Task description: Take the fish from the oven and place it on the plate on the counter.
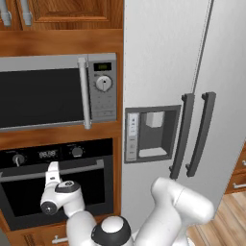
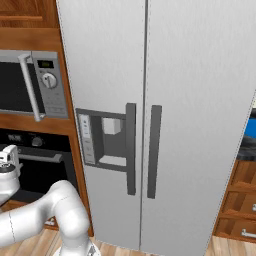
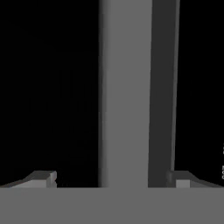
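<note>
The pincer (image 3: 112, 179) stands wide, a finger on each side of the oven (image 1: 57, 185) door's silver handle (image 3: 124, 94).

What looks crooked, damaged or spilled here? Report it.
Nothing stands out. The oven door is shut, its silver handle straight and level. The gripper is open, one finger on each side of that bar. The microwave and fridge doors are closed too.
</note>
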Tool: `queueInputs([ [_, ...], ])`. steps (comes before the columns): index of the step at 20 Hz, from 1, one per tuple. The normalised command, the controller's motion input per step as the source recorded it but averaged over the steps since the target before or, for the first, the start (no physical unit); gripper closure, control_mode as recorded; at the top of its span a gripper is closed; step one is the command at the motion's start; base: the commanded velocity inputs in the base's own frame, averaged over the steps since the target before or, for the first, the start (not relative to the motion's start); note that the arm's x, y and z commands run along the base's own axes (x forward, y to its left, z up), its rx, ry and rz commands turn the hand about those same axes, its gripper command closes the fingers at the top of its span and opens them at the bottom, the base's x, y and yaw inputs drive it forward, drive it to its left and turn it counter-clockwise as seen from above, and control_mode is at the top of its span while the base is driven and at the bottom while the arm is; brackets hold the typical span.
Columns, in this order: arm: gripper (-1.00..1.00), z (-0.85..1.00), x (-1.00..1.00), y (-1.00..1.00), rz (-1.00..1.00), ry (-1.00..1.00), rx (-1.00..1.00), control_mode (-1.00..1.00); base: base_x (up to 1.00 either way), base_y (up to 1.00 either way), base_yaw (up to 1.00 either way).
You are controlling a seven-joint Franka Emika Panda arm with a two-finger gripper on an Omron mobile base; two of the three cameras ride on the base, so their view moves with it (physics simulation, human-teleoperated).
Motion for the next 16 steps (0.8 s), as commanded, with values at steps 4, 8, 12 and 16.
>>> queueInputs([
  [4,-1.0,0.0,0.45,0.04,0.0,0.02,0.0,-1.0,0.0,0.0,0.0],
  [8,-1.0,0.0,0.07,0.0,0.0,0.02,0.0,-1.0,0.0,0.0,0.0],
  [12,1.0,0.0,0.0,0.0,0.0,0.0,0.0,-1.0,0.0,0.0,0.0],
  [16,1.0,-0.02,0.0,0.0,0.0,0.03,0.0,-1.0,0.0,0.0,0.0],
])
